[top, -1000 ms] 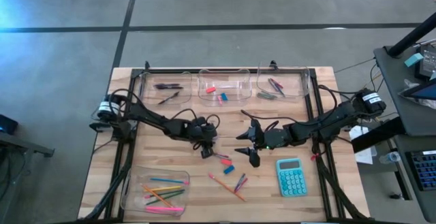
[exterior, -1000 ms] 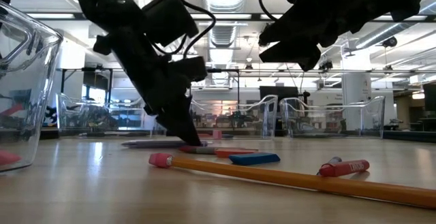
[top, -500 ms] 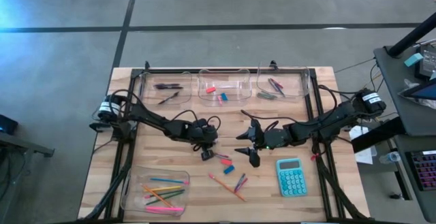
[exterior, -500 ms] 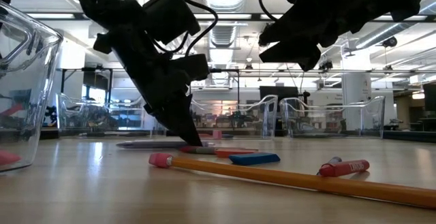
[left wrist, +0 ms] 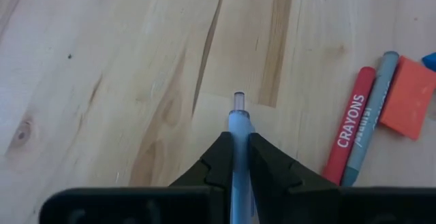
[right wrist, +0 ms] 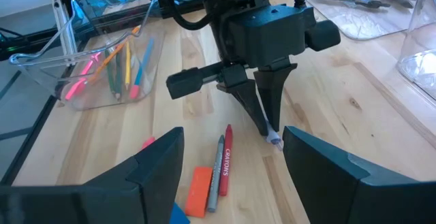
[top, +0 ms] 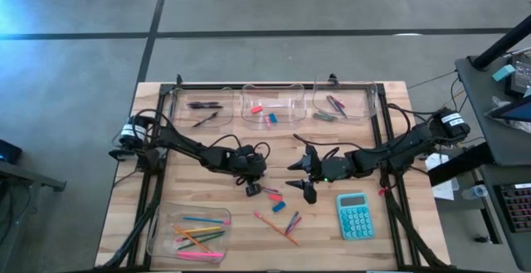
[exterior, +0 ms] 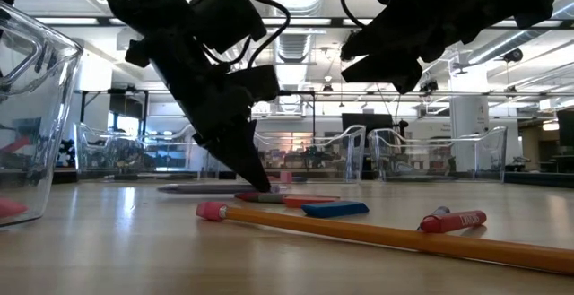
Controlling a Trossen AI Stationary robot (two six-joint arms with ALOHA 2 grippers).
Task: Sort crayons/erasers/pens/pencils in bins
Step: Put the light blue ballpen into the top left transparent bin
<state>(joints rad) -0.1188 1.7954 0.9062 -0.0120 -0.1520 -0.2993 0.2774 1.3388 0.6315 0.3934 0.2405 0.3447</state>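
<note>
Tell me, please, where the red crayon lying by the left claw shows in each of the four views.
High view: red crayon, mid-table.
Low view: cannot tell it apart.
Left wrist view: at right, labelled CRAYONS.
Right wrist view: bottom centre.
Shared landmark: the grey crayon touching it, orange eraser beside.

The word "CRAYONS" ran along the red crayon (left wrist: 351,134) in white capitals, on the tabletop just off to one side of the left gripper's (left wrist: 236,157) pinched jaws. The same lettering showed on that crayon (right wrist: 225,152) between the right gripper's spread jaws. A red crayon (exterior: 453,221) in the low view carried white lettering too small to read.
</note>
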